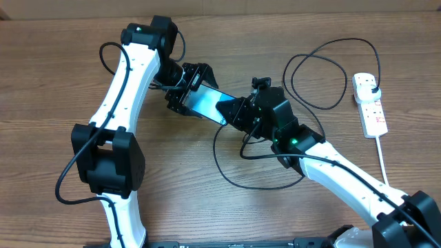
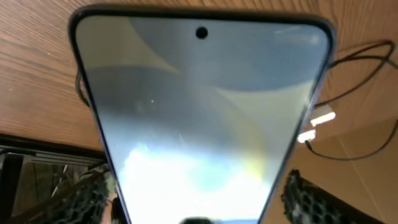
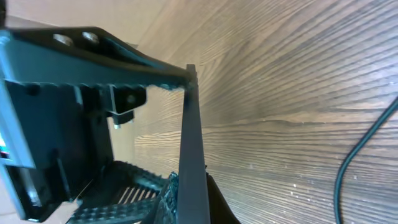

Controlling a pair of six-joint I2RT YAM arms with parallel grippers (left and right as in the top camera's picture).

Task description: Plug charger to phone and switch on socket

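Phone (image 1: 205,102) sits between my arms: right gripper (image 1: 231,110) clenched on one thin end, left gripper (image 1: 183,94) spread wide, released, flanking the other.

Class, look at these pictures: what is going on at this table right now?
The left gripper straddles one end of the phone, its fingers seemingly just clear of the edges. The right gripper, shut, sits at the phone's other end; what it pinches is hidden. The charger loops over to the socket.
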